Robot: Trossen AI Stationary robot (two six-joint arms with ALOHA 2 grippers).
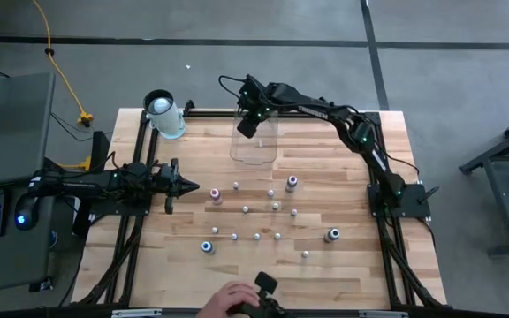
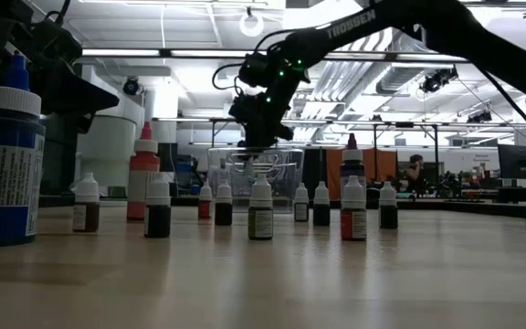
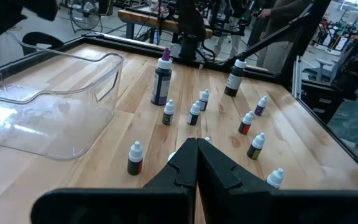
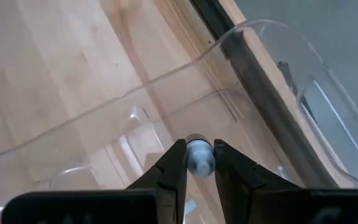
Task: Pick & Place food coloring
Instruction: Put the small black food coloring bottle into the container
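Several tiny food coloring bottles point(image 1: 256, 212) stand upright on the wooden table, also seen in the low view point(image 2: 260, 208) and the left wrist view point(image 3: 194, 112). My right gripper point(image 1: 247, 124) hovers over the clear plastic bin point(image 1: 254, 141) near the far edge, shut on one small bottle point(image 4: 199, 155). In the low view this gripper point(image 2: 261, 137) points down above the bin point(image 2: 256, 169). My left gripper point(image 1: 188, 187) waits shut at the table's left side, short of the bottles, its fingers point(image 3: 185, 163) touching nothing. My right gripper pinches one tiny food coloring bottle between its two fingers point(image 4: 174, 163); the bottle's whitish end point(image 4: 199, 149) shows between them. The fingers come from above, pointing down. The bottle is lifted clear, above the bin's inside; the fingers hide the rest of it.
A big white cylinder point(image 1: 164, 113) stands at the far left corner. A larger purple-capped bottle point(image 1: 292, 183) and a blue one point(image 1: 208, 246) stand among the small ones. A person's hand point(image 1: 232, 300) rests at the near edge beside a black object point(image 1: 268, 284).
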